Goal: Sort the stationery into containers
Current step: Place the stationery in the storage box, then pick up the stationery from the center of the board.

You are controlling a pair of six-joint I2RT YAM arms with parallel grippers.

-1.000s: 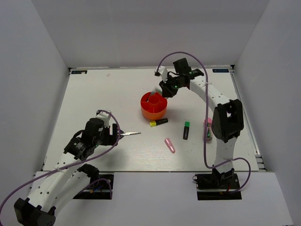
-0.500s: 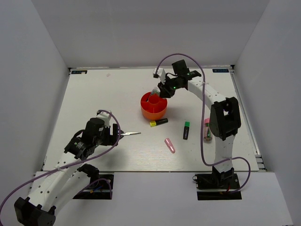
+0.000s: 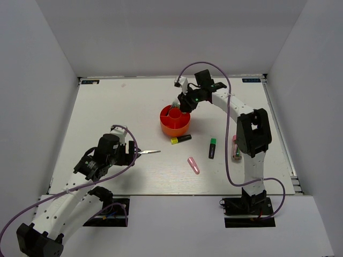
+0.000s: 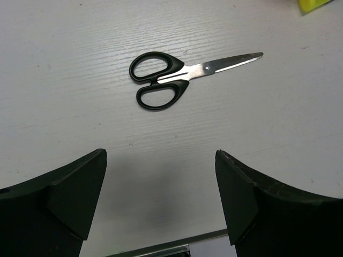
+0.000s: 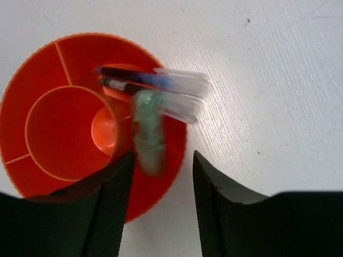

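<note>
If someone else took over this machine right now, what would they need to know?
Left gripper open, just short of the scissors.
Right gripper open over the organizer; a blurred pale green highlighter between its jaws, apparently dropping in.
Done: two pens lie in a ring compartment.
To sort: scissors, yellow-capped marker, green-capped marker, pink highlighter, one pink-topped item beside the right arm.
</note>
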